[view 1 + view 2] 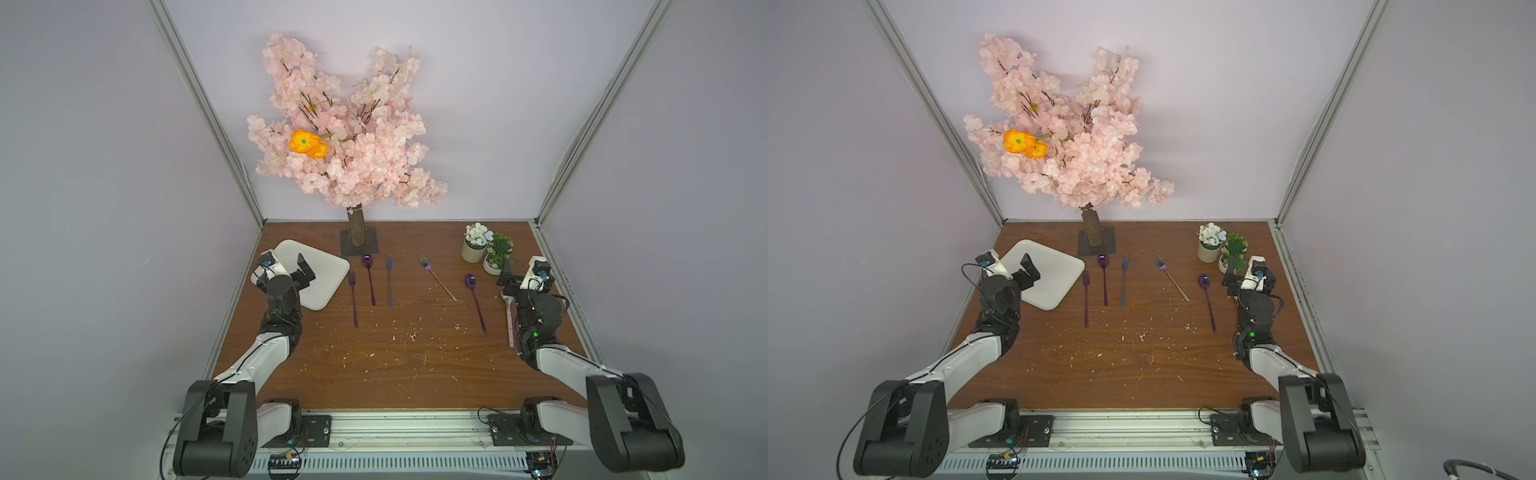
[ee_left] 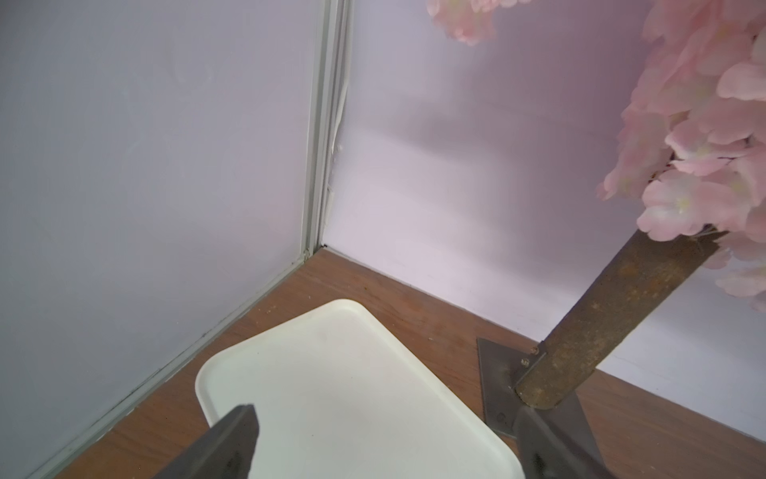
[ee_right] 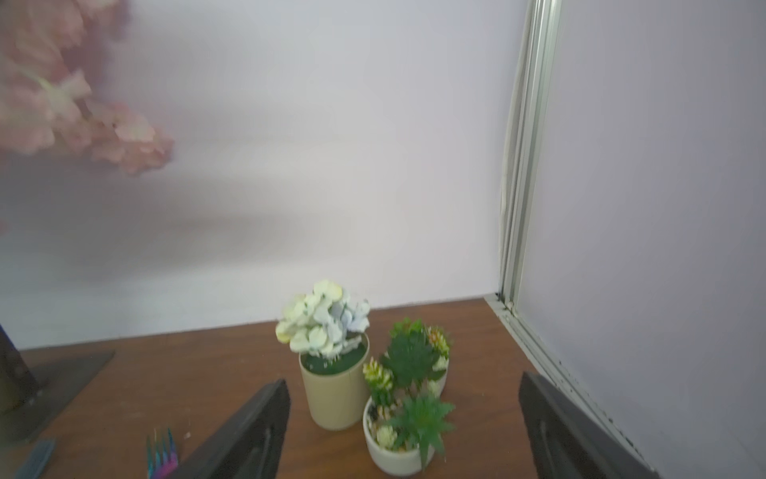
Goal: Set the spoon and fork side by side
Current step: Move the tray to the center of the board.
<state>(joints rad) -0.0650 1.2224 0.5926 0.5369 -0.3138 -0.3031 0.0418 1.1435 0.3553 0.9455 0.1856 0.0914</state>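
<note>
At the left edge of the table (image 1: 395,365), the left gripper (image 1: 305,268) hovers over the white tray (image 1: 328,286), jaws spread; the right gripper (image 1: 508,277), likewise spread, hangs beside the succulent pot (image 1: 492,268).

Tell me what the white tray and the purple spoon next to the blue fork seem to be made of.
White tray: probably plastic, matte; its surface is an even dull white with a soft rounded rim. Purple spoon: likely metal with a glossy tinted finish; the bowl shows a bright glint and the handle is thin.
</note>
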